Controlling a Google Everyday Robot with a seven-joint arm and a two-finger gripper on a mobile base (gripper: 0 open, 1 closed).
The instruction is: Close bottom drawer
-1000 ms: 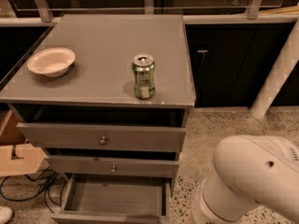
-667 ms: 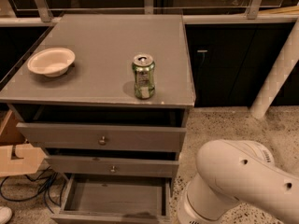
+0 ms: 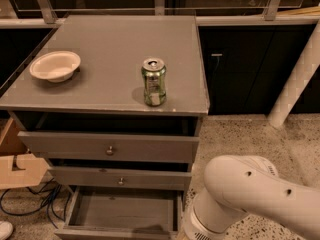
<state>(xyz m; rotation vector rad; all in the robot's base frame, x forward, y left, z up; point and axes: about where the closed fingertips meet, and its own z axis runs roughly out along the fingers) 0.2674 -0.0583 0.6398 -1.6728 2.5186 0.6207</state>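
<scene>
The bottom drawer (image 3: 125,214) of the grey cabinet (image 3: 115,74) is pulled far out, its shallow tray empty; its front panel lies at the frame's lower edge and its knob is out of view. The middle drawer (image 3: 120,178) and top drawer (image 3: 110,146) stick out slightly, each with a small round knob. My white arm (image 3: 245,199) fills the lower right, just right of the open bottom drawer. The gripper itself is out of view.
A white bowl (image 3: 55,65) sits on the cabinet top at left and a green can (image 3: 153,82) near the front edge. Cardboard boxes (image 3: 20,159) and blue cables (image 3: 35,201) lie left of the cabinet. A white pole (image 3: 295,84) leans at right.
My white arm has swung left and further into view, now closer to the right side of the open bottom drawer. The drawers have not moved.
</scene>
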